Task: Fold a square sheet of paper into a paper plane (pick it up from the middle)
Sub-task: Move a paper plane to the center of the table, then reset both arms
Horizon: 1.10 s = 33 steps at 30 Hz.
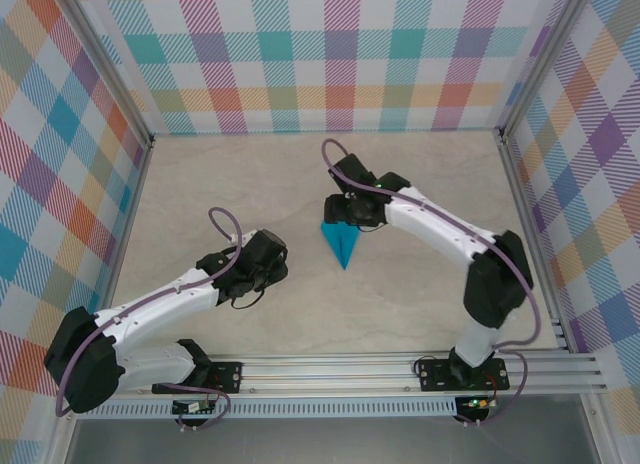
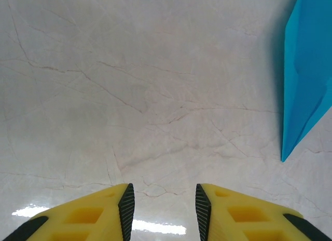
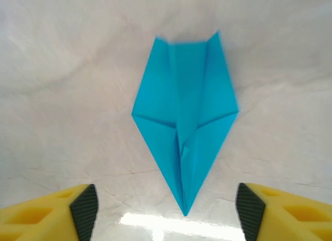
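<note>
Right wrist view: paper plane (image 3: 184, 121) lies on table (image 3: 62, 95), straight ahead of right gripper (image 3: 166, 212), at 12 o'clock. Long axis runs 12 to 6. Sharp tip at 6, pointing in between jaws. Jaws wide apart, hold nothing. Left wrist view: plane off at 2 o'clock, well apart from left gripper (image 2: 162, 204). Its jaws part open, empty. Right arm nearer, so next grab looks like its job.

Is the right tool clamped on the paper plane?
No, the right tool stands open, and the paper plane lies loose on the table.
</note>
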Tool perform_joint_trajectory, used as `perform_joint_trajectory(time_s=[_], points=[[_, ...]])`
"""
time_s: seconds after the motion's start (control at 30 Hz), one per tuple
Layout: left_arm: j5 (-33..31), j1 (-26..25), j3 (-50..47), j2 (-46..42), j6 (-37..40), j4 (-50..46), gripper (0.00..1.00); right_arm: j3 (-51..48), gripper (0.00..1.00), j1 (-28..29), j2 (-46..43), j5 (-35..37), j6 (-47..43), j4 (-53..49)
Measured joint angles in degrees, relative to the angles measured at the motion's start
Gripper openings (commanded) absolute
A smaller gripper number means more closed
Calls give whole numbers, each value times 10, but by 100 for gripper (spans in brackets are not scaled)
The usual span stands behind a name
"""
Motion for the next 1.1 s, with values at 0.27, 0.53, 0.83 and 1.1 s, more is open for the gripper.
perform_joint_trajectory(time_s=[0.27, 0.53, 0.83, 1.1], points=[[-66, 17, 14, 0, 44, -31, 77, -195, 100, -42, -267, 144, -34, 45], [-223, 94, 25, -18, 129, -68, 100, -429, 100, -214, -385, 217, -144, 173], [-299, 243, 4, -12, 250, 27, 100, -535, 100, -300, -216, 148, -242, 367], [-307, 284, -114, 19, 348, 232, 100, -576, 100, -349, -199, 52, -294, 596]])
